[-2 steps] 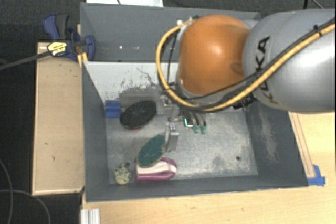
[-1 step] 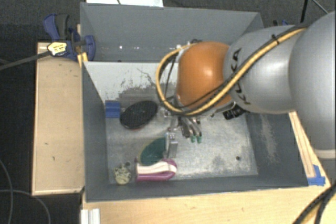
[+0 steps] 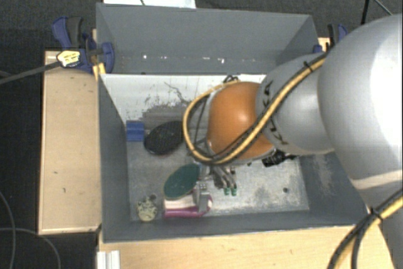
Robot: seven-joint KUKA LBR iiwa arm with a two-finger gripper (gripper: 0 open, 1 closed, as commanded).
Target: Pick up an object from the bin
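The gripper [image 3: 218, 188] hangs low at six o'clock in the bin [image 3: 208, 41]; whether it is wide or narrow cannot be told; a green oval disc [image 3: 181, 179] lies just beside it at nine o'clock; a pink-and-white flat piece [image 3: 184, 208] at seven; a dark oval lump [image 3: 164, 137] farther off at ten.

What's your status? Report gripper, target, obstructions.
Gripper low over bin floor, front middle. Nearest things: dark green oval disc beside it, view's left; pink-and-white flat packet at the front wall. Behind, apart: black oval stone, blue block.
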